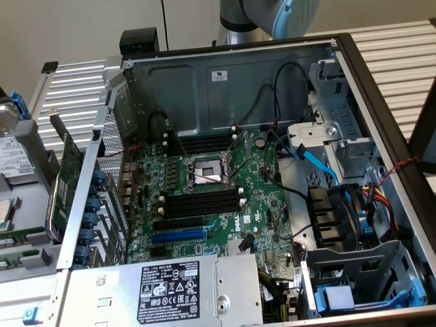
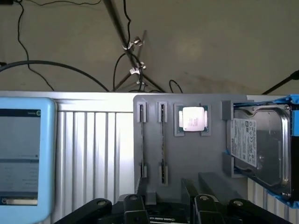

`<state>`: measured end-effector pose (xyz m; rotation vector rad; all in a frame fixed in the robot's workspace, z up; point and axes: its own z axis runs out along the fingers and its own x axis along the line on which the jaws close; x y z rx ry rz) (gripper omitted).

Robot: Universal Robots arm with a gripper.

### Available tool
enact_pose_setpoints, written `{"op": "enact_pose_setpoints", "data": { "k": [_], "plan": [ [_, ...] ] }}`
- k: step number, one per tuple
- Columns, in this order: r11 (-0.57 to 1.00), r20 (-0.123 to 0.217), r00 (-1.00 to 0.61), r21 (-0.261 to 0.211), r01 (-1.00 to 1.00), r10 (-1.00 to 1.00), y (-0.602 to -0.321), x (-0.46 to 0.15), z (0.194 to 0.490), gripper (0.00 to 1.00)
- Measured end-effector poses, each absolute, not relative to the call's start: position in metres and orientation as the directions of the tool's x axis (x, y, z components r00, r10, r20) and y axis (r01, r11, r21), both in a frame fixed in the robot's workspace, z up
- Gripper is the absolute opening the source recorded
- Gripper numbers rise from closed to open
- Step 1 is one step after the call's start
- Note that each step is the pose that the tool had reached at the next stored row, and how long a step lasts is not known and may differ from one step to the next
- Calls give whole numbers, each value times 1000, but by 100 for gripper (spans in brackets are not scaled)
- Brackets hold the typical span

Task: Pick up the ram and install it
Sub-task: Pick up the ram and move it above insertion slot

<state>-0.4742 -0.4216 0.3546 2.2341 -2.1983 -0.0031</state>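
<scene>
Tool: the tool [image 2: 168, 192] shows at the edge of the wrist view. Its two dark fingers [image 2: 146, 193] stand wide apart with nothing between them, and the gray tray shows in the gap.
Arm: in the exterior view only part of the arm [image 1: 272, 17] shows, above the far wall of the case; the tool is out of that picture.
Tray: a gray tray [image 2: 187, 158] lies on the slatted counter [image 2: 93, 140] straight ahead of the tool. It has two narrow slots, one square pocket and one large bay.
Ram: the ram [image 2: 162, 140] stands on edge in one narrow slot, just ahead of the tool and not touching it, in line with the gap between the fingers.
Second slot: a thin strip [image 2: 141, 140] sits just beside the ram. I cannot tell whether it is another stick.
CPU: one CPU [image 2: 193, 119] lies flat in the square pocket, on the ram's far side from the strip and farther from the tool.
Drive: one hard drive [image 2: 261, 144] fills the large bay, beyond the CPU from the ram.
Tablet: one light-blue tablet [image 2: 23, 158] lies on the counter, well off to the strip's side.
Case: one open computer case [image 1: 225, 82] holds a green motherboard [image 1: 259, 204], with two banks of black memory slots [image 1: 201, 204] either side of the CPU socket [image 1: 204, 174].
Card: one green card [image 1: 65, 184] stands outside the case wall, on the exterior view's left.
</scene>
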Motion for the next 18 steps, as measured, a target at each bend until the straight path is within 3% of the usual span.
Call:
{"op": "enact_pose_setpoints", "data": {
  "k": [18],
  "plan": [
    [-92, 3, 92, 10, -996, -996, -433, -473, 322, 42]
  ]
}}
